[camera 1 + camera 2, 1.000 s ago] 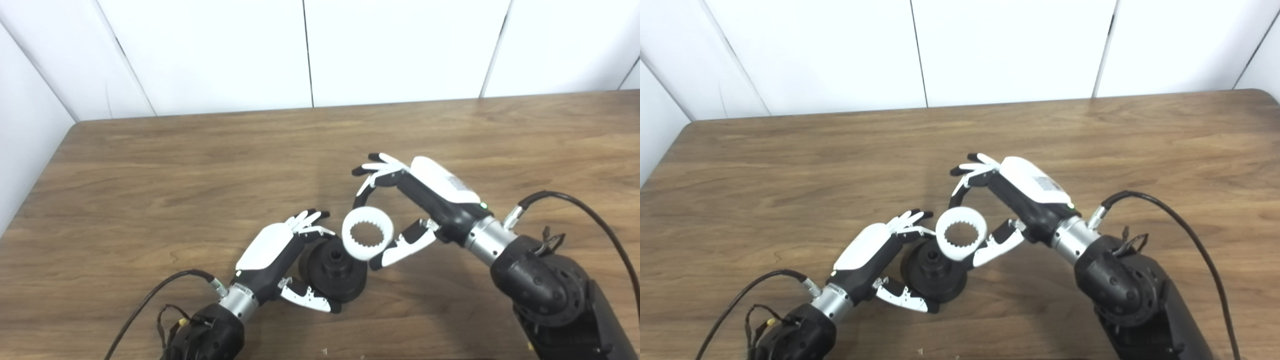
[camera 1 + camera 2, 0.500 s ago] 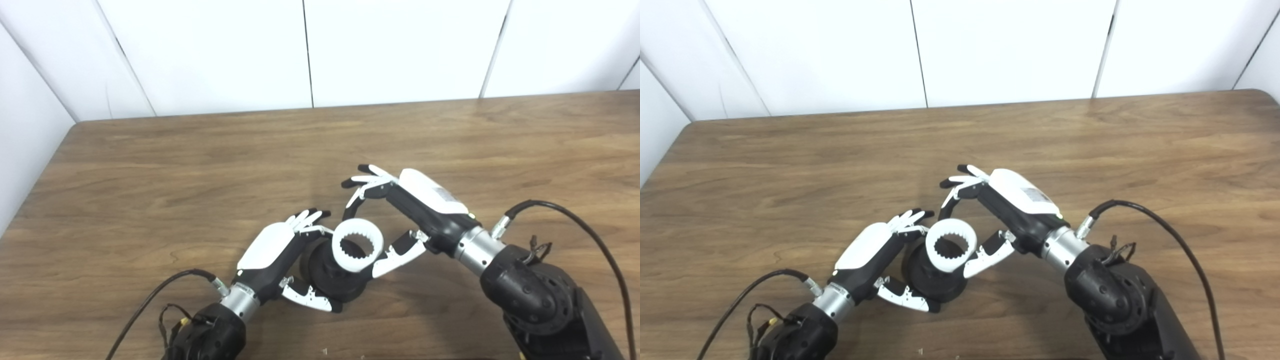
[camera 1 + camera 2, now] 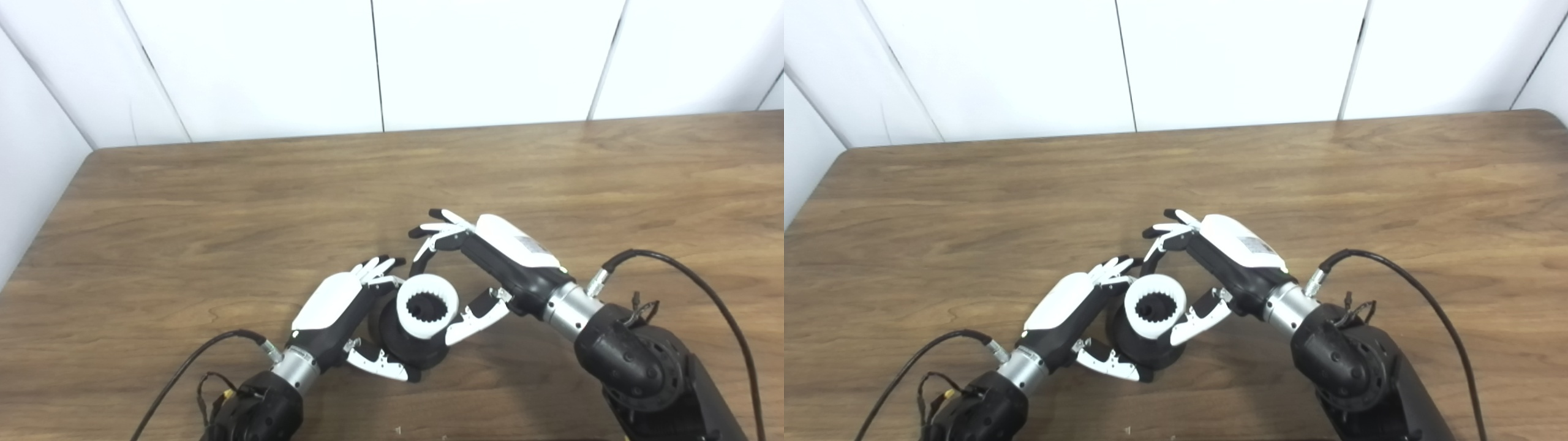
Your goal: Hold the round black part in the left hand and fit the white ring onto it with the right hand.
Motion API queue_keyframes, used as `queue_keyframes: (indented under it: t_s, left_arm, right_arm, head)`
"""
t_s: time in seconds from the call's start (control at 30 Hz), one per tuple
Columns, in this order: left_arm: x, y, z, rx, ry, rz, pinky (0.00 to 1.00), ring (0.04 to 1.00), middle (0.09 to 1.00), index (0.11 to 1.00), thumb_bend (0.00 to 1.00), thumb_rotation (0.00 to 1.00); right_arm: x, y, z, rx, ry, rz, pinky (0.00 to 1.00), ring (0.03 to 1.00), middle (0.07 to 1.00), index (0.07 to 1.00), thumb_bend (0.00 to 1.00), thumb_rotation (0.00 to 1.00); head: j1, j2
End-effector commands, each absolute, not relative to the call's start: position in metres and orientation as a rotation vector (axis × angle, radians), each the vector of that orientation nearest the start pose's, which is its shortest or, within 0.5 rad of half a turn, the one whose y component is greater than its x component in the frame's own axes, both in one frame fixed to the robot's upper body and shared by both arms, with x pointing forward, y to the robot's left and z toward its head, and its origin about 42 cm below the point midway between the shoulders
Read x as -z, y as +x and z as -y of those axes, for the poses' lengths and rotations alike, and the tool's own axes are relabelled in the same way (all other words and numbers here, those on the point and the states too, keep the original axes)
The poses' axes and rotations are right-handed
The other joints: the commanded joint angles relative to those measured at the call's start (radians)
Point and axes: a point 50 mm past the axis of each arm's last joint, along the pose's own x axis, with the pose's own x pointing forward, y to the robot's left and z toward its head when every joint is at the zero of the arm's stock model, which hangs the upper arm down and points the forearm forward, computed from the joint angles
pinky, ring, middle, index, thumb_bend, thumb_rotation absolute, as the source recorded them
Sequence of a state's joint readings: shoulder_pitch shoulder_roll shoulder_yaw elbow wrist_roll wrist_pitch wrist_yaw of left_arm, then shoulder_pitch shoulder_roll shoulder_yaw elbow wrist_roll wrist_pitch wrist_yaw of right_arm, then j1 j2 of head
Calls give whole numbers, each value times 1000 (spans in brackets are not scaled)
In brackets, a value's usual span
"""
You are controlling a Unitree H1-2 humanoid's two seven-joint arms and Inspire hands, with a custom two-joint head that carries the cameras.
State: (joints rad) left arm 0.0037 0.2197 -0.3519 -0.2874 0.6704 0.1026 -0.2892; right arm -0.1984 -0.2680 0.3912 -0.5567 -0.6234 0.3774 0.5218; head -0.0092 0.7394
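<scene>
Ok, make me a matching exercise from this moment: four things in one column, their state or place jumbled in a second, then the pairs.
Things
1. white ring
2. round black part
3. left hand
4. table

States
A. wooden surface under both arms
B. toothed inside, held by the right hand over the black hub
C. wrapped around the black part from the left
D. dark and circular, gripped low near the table

Pairs: 1-B, 2-D, 3-C, 4-A
</scene>
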Motion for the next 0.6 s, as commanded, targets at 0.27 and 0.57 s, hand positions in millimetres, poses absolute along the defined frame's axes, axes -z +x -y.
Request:
queue_keyframes:
  t_s: [0.27,0.57]
  left_arm:
    - [-150,259,-163,510,898,165,1000,1000,965,690,899,193]
    - [-151,261,-160,511,895,176,1000,1000,960,681,896,195]
  right_arm:
    - [-250,282,148,-575,-900,335,943,981,865,491,524,157]
    - [-246,285,144,-578,-915,340,946,984,866,491,523,160]
  head:
    - [2,6]
    - [4,5]
